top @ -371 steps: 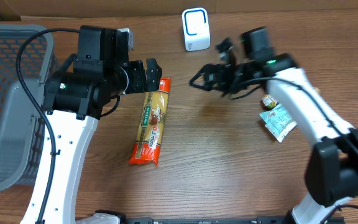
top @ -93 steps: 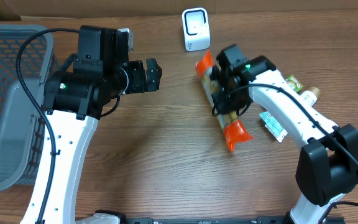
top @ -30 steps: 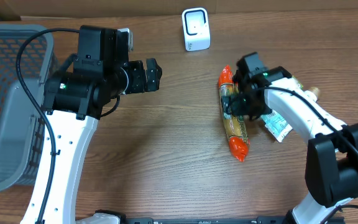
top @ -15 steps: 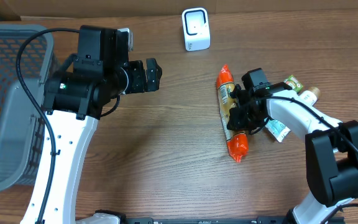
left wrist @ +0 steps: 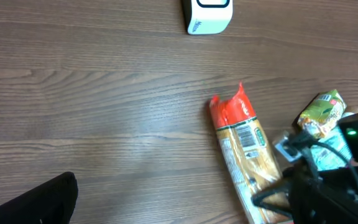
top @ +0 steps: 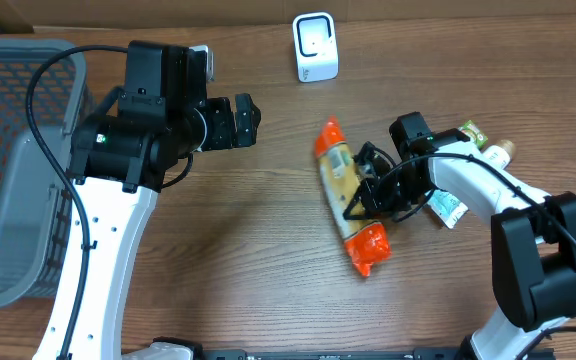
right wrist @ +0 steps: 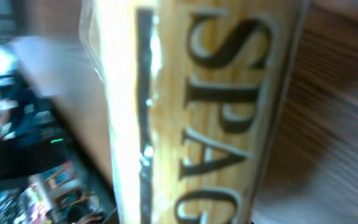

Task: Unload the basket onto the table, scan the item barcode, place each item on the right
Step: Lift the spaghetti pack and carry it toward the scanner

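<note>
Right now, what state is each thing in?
spaghetti packet, held slanted above table, barcode up
right pincer, shut on spaghetti packet
left pincer, open, holding nothing
scanner, upright
basket, upright at left edge

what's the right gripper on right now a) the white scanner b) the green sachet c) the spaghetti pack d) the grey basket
c: the right gripper holds the spaghetti pack raised off the table, and the pack's lettering fills the right wrist view.
</note>
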`<state>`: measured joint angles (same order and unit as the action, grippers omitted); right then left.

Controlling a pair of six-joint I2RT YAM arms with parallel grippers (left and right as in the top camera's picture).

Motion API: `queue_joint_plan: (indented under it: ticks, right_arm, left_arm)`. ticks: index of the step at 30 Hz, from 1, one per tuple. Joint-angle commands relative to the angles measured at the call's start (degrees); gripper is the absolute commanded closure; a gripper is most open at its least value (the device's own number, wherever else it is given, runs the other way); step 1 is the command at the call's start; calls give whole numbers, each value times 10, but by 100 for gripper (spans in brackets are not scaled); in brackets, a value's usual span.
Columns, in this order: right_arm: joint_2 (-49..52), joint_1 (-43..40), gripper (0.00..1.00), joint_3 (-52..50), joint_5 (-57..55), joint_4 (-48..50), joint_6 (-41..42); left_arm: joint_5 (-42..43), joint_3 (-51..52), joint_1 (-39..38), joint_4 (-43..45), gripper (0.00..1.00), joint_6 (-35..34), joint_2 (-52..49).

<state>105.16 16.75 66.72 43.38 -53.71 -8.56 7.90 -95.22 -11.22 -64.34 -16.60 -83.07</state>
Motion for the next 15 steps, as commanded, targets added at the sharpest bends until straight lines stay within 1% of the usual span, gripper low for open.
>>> queue_joint_plan:
  ticks: [1,9,15]
  right_arm:
    - [-104,-1,96,75,163,-12,-57]
    - [-219,-1,96,141,174,-77,-43]
    - [-259,-1,96,186,174,-83,8]
  left_arm:
    - [3,-2,0,0,0,-2,-1]
    - [3,-2,0,0,0,-2,-1]
    - [3,-2,0,0,0,-2,-1]
